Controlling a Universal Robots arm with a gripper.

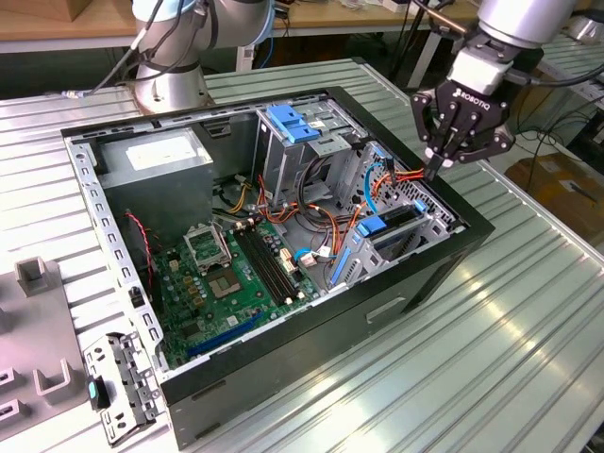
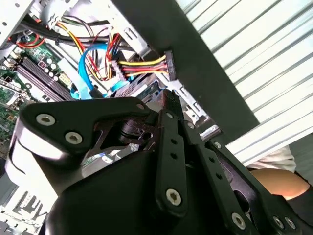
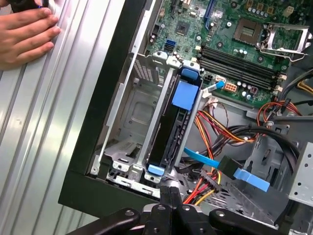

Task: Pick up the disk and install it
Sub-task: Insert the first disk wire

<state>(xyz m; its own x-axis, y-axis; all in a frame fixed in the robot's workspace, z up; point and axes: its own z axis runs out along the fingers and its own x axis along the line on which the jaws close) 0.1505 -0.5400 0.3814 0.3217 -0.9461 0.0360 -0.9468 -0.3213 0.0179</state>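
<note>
The disk [image 3: 168,132] stands on edge in a metal bay [image 3: 132,112] at one corner of the open case [image 1: 283,377], blue rails along its sides, with an empty slot beside it. Red, yellow and orange cables [image 3: 215,127] run past the bay. The gripper [image 1: 433,172] hangs just over the case rim by that corner, fingers [image 3: 168,196] pressed together on some of these cables, clear of the disk. The case also holds a green board [image 1: 222,283], a grey box [image 1: 156,160] and a cage [image 1: 288,127] with a blue handle. It sits on a ribbed table [image 1: 528,311], where a hand [image 3: 24,34] rests
</note>
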